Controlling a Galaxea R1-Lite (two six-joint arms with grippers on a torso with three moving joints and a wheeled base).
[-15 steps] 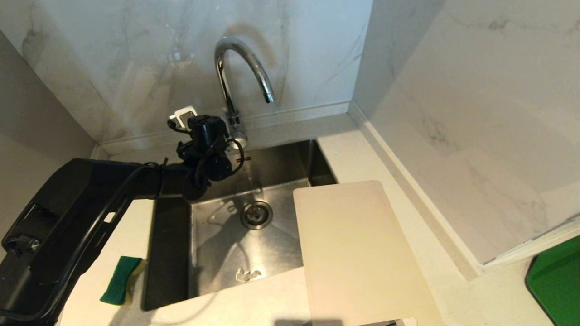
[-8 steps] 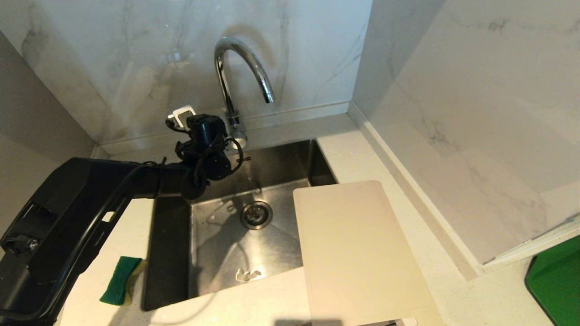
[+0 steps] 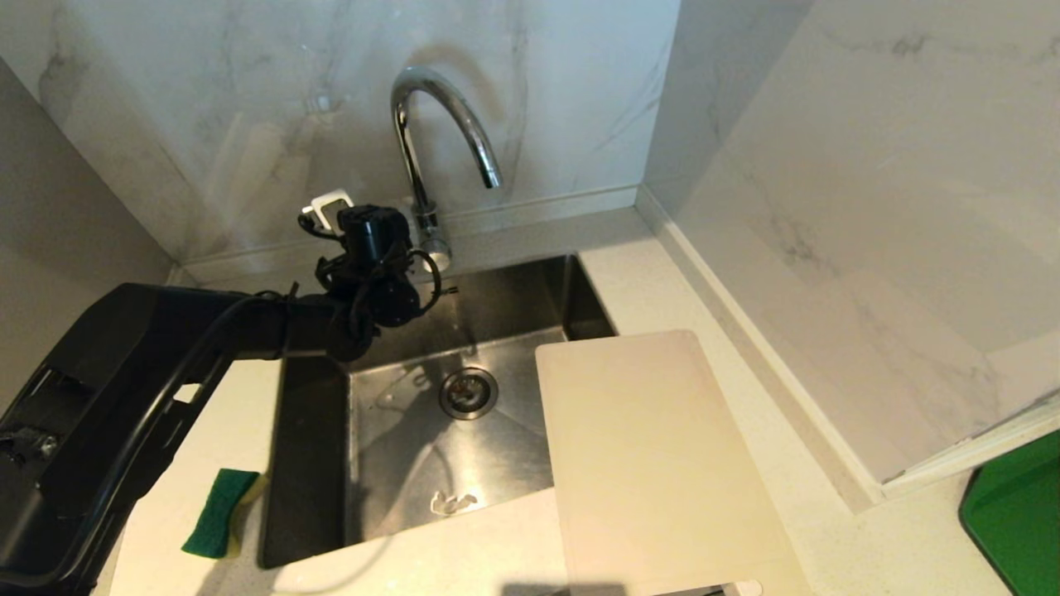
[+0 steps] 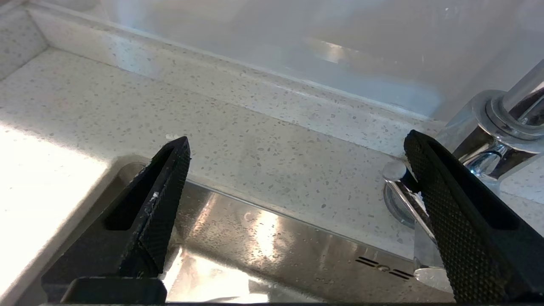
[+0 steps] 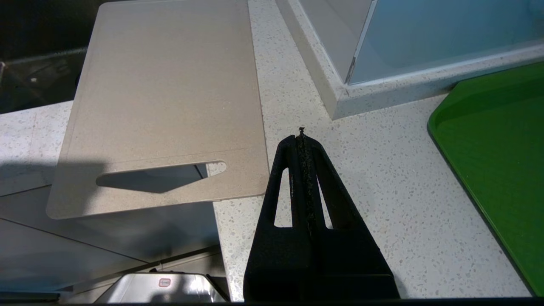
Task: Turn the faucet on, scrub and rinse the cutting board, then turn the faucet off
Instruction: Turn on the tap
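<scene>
The chrome faucet (image 3: 439,99) rises behind the sink with its spout arched over the basin, and no water shows. My left gripper (image 4: 296,138) hovers at the sink's back rim, open wide, with only countertop and the sink's steel edge between the fingers. One finger (image 4: 442,199) lies against the faucet's thin side lever (image 4: 403,199), next to the faucet base (image 4: 497,127). The cream cutting board (image 3: 654,455) lies flat on the counter to the right, overhanging the basin's right side. Its handle slot (image 5: 157,176) sticks out past the counter's front. My right gripper (image 5: 301,134) is shut and empty beside that end.
A green and yellow sponge (image 3: 222,511) lies on the counter left of the sink (image 3: 397,463). A green tray (image 3: 1014,513) sits at the far right. Marble walls close in behind and to the right. My left arm (image 3: 248,331) reaches across the sink's left rim.
My left arm has crept very slightly left and toward the back wall. The board, the sponge and the faucet have not moved.
</scene>
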